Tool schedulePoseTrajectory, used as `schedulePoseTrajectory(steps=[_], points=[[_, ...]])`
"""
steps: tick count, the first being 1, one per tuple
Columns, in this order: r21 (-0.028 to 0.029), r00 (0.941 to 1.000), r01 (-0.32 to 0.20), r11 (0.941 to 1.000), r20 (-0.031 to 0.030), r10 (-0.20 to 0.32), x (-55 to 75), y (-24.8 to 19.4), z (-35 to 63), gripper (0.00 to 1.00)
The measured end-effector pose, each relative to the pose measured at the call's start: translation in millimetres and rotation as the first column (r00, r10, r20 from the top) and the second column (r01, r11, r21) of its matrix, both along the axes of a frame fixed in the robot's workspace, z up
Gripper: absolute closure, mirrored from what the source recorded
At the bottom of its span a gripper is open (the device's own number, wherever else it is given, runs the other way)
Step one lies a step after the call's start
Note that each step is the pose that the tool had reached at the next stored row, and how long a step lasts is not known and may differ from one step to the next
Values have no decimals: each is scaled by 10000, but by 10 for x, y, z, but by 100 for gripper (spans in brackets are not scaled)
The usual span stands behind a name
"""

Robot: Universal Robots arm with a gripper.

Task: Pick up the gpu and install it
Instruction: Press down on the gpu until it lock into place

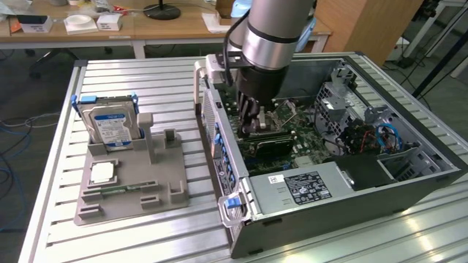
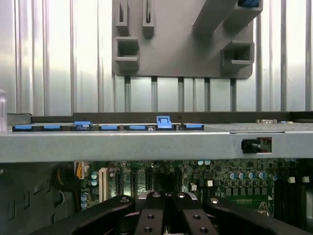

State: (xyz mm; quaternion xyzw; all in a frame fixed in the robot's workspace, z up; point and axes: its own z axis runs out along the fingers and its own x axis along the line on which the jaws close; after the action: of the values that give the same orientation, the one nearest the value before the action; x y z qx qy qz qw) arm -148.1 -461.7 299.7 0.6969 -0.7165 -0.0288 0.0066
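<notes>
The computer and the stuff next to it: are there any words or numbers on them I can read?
None can be read.
Hard drive, blue-and-white label: print too small to read.
Power supply in the computer case, black label and small white sticker: too blurred to read.
Motherboard: markings too small to read.

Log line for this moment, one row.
arm: inside open PC case | tool: shut, low over motherboard | gpu: by tool, seating unclear | hard drive: in holder
</notes>
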Motion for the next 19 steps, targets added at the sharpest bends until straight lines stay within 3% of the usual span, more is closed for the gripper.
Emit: schedulePoseTrajectory(steps=[5,6,19], points=[[397,10000,0,9992,-1,0,19,0,0,90],[438,10000,1,9990,-2,-1,19,-1,-1,90],[448,10000,1,9990,-2,-1,-62,-2,-13,90]])
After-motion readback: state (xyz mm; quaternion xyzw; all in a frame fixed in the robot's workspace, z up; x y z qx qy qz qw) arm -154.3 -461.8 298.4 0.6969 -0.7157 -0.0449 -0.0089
